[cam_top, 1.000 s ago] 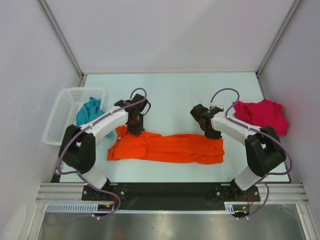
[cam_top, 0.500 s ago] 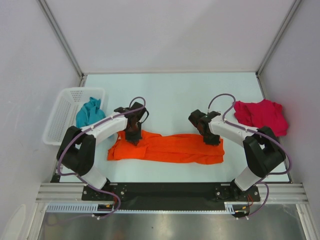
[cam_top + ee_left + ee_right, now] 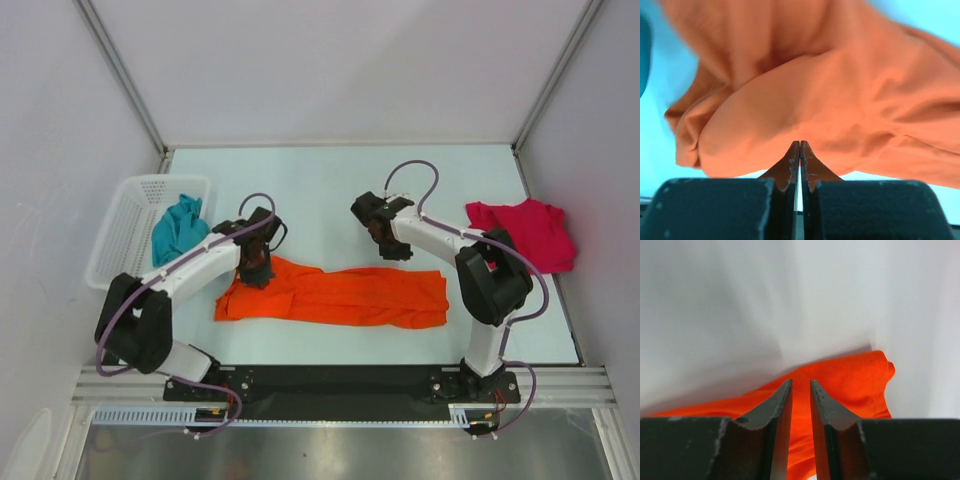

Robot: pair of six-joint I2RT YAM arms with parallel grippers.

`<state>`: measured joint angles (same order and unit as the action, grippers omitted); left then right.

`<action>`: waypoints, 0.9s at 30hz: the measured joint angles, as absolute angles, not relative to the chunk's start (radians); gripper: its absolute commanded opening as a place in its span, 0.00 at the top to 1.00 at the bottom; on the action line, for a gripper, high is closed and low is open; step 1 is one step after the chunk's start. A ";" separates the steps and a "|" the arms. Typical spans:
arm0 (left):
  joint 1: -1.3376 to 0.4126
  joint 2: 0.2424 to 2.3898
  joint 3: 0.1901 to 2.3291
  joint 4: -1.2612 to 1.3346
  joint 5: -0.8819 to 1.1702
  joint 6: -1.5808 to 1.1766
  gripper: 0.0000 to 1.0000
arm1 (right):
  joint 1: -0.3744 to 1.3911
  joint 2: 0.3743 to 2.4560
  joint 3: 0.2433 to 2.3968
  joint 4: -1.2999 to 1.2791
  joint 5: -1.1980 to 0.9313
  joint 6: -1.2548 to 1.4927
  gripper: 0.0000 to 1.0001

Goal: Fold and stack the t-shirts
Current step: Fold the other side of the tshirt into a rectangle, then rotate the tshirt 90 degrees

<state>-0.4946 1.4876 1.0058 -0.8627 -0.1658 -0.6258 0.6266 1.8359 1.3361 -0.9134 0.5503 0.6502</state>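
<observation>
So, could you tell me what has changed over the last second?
The right gripper swung left and toward the far side, off the orange t-shirt. The left gripper drew slightly nearer and left, fingers closed at the shirt's left end. The orange shirt, red t-shirt, teal t-shirt and basket stayed put.

The pale table (image 3: pixel 340 185) carries an orange t-shirt (image 3: pixel 340 297), red t-shirt (image 3: pixel 525 232) and basket (image 3: pixel 125 235).

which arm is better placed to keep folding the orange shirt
Left, probably. The left gripper is shut and empty above the orange shirt's left part. The right gripper sits just beyond the shirt's far edge, fingers a slit apart; whether it holds cloth is unclear.
</observation>
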 measured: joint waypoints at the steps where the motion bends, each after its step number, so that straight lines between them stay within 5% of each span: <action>1: -0.493 1.465 0.982 -0.862 -0.173 -0.640 0.96 | 0.627 1.847 1.349 -0.910 0.550 0.644 0.74; 15: -0.413 1.454 0.764 -0.780 -0.101 -0.765 0.95 | 0.607 1.843 1.372 -0.892 0.540 0.587 0.74; 27: -0.260 1.761 1.007 -0.974 0.061 -0.726 0.96 | 0.521 1.655 1.372 -0.900 0.541 0.559 0.74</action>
